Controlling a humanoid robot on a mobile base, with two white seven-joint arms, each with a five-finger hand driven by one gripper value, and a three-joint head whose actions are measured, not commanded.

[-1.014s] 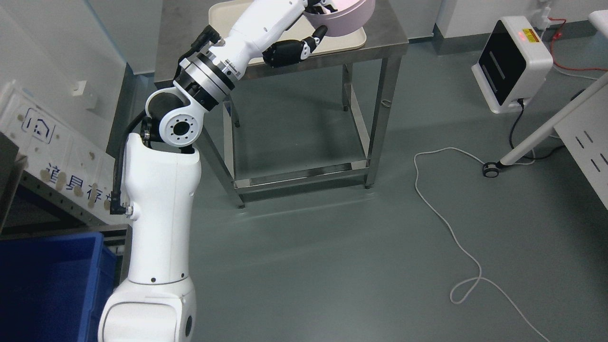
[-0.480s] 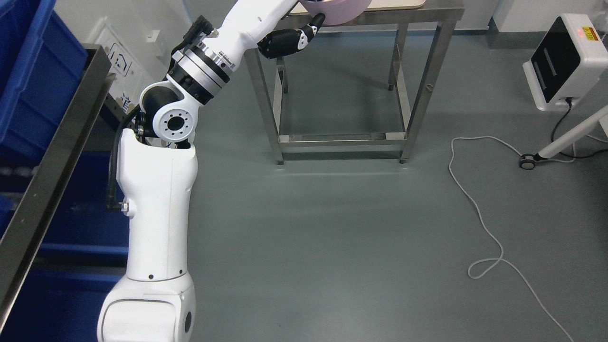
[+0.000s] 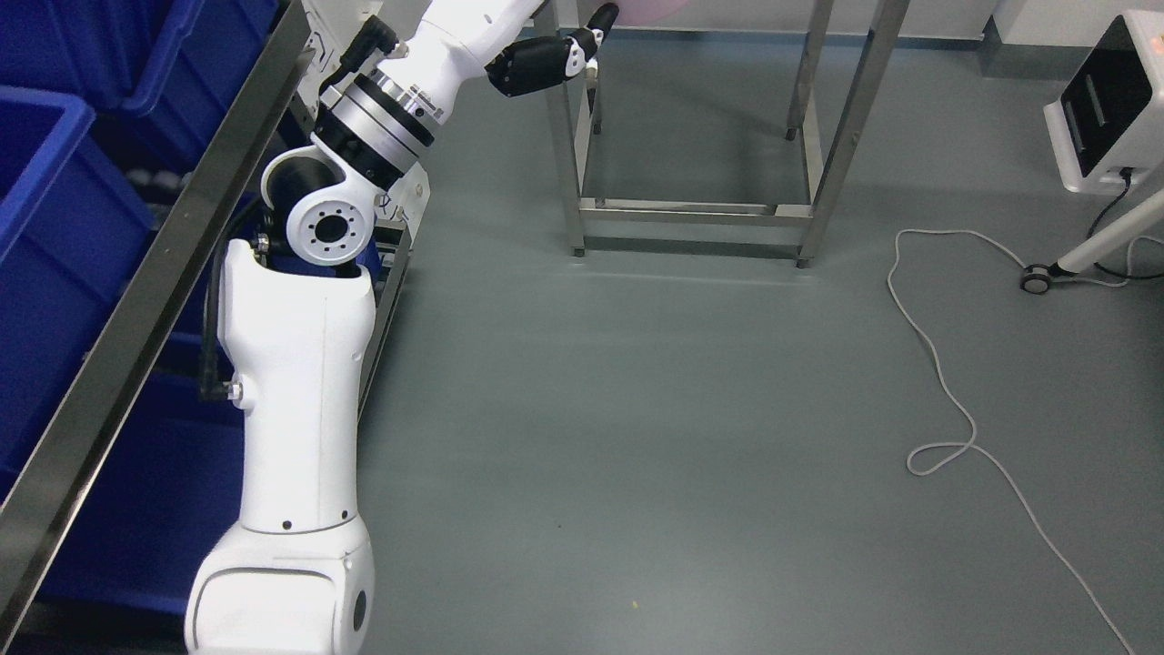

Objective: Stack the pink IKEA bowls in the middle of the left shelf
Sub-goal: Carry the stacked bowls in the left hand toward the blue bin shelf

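Only a sliver of the pink bowl (image 3: 650,5) shows, cut by the top edge at 12 o'clock. The left hand (image 3: 546,65) reaches up to it, thumb tip against its underside; its other fingers are out of frame, so how firmly it is held cannot be told. The arm (image 3: 300,364) is raised, probably to carry the bowl clear of the shelf rail (image 3: 155,282) at 9 o'clock, beside blue bins (image 3: 55,209). The steel table (image 3: 691,209) stands just behind.

Open floor (image 3: 655,437) centre; steel table legs (image 3: 568,136) ahead, shelf rail (image 3: 155,282) with blue bins (image 3: 55,227) left, cable (image 3: 946,400) loops right.
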